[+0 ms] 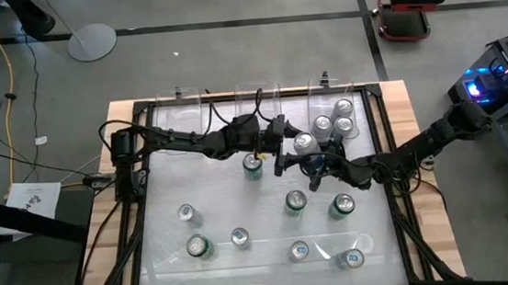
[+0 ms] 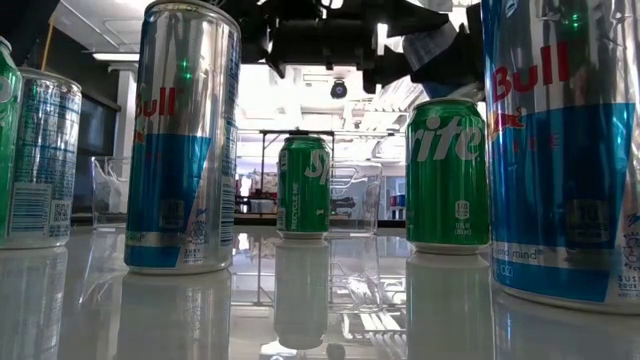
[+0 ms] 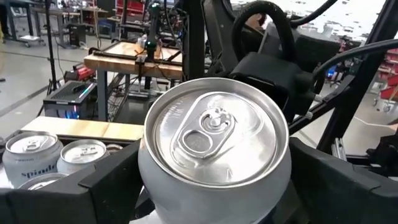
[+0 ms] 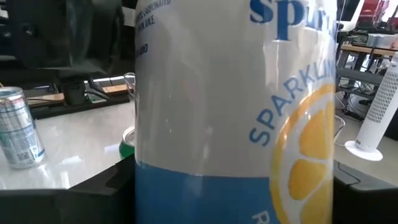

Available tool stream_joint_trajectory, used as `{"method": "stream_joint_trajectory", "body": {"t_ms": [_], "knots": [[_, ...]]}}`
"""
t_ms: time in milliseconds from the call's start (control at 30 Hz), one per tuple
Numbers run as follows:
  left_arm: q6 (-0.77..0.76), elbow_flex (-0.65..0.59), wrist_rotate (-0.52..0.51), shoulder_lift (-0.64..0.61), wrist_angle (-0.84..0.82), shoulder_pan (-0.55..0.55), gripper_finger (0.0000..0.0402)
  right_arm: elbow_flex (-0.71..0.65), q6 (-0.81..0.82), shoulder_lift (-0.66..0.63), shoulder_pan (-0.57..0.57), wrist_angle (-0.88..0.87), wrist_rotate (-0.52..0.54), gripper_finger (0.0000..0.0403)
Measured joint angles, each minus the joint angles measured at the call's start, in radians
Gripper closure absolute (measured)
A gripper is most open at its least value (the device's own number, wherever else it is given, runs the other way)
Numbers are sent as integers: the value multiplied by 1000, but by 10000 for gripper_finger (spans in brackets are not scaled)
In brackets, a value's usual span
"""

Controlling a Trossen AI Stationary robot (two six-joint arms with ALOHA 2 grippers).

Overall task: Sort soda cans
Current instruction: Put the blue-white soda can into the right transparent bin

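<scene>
Overhead, we see both arms meeting near the middle of the counter (image 1: 163, 261), toward its far side. The left pincer (image 1: 283, 133) and the right pincer (image 1: 314, 163) converge on one silver-topped can (image 1: 304, 142), which stands between them. From the left wrist, that can (image 3: 214, 149) sits between the left arm's two dark fingers (image 3: 106, 180), which stand wide on either side of it; we cannot tell whether they press on it. From the right wrist, a white and blue can with a lemon picture (image 4: 236, 112) fills the space between the right pincer's fingers (image 4: 93, 186), which flank it widely spread.

Just beyond, a cluster of silver cans (image 1: 335, 121) stands at the far right of the counter. A green can (image 1: 252, 165) stands just beside the left pincer. Other cans are scattered over the near half, among them a green one (image 1: 341, 206) and a blue-and-silver one (image 1: 298, 249).
</scene>
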Motion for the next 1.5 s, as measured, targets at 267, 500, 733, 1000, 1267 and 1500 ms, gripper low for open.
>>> {"method": "stream_joint_trajectory", "body": {"t_ms": [267, 500, 733, 1000, 1267, 1500], "knots": [[0, 0, -10, 4, 49, -6, 80, 0, -24, 0, 0, 34, -4, 127], [69, -1, -19, 4, 36, -17, 108, 1, -41, 0, 0, 19, -11, 109], [150, 0, -23, -7, -30, -22, 111, 1, -21, -1, 19, -39, 21, 68], [216, 1, -72, -7, -84, -27, 113, 2, 17, -42, 98, -240, 133, 63], [211, 0, -89, -7, -124, -34, 113, 3, 353, -172, 143, -651, 4, 62], [216, 0, -90, 11, -130, -36, 114, 185, 667, -319, 145, -1325, -50, 62]]}}
